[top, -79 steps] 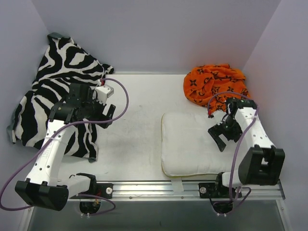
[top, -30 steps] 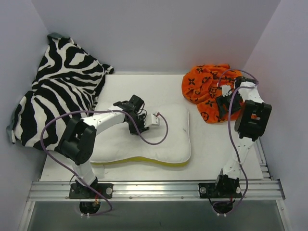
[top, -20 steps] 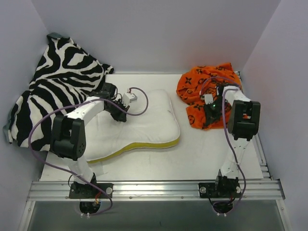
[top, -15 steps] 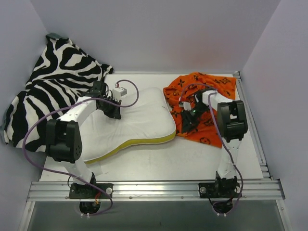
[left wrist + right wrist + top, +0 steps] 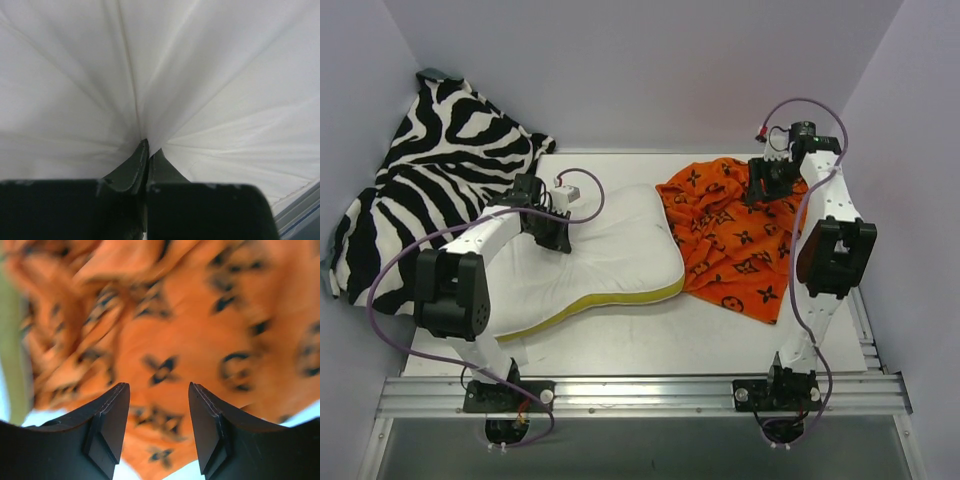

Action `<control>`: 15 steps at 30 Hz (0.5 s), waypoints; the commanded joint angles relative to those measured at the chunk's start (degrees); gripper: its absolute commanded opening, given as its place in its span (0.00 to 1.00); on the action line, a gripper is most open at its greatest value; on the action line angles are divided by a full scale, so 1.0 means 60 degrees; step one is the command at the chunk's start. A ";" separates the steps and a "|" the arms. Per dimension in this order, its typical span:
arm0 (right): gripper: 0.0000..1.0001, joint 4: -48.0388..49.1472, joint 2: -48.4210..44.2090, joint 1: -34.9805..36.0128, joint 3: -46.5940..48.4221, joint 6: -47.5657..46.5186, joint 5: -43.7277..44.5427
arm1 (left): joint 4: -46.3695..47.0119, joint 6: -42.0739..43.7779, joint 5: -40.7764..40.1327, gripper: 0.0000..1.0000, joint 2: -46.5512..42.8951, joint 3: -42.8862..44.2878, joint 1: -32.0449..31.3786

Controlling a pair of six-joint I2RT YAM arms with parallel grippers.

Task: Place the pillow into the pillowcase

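Clamps left hand (image 5: 148,150) on middle of soft white yellow-piped pillow (image 5: 620,250); holds right hand (image 5: 762,186) apart above upper-right edge of bright orange printed pillowcase (image 5: 730,240); leaves open worktop (image 5: 650,345) lower centre.

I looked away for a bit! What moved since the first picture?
The left end effector pinched the pillow and dragged it left. The right end effector pulled the bunched pillowcase out flat beside the pillow, then let go and is open. The zebra cloth stayed at the left.
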 commanded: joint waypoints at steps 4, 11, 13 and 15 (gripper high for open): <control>0.54 0.0816 0.2553 0.0364 0.1979 -0.0456 0.3052 | -0.0820 0.1208 0.0823 0.24 -0.1336 0.0019 0.0259; 0.61 0.1183 0.3961 0.0247 0.2025 -0.0910 0.5376 | -0.0807 0.2087 -0.0547 0.83 -0.1956 0.1306 -0.2009; 0.54 0.1067 0.4196 0.0057 0.1791 -0.0881 0.6198 | -0.0777 0.2190 -0.1180 0.83 -0.1403 0.2111 -0.2713; 0.46 0.0760 0.4066 -0.0411 0.1789 -0.0373 0.6464 | -0.0603 0.2046 -0.1589 0.83 -0.0830 0.2813 -0.3490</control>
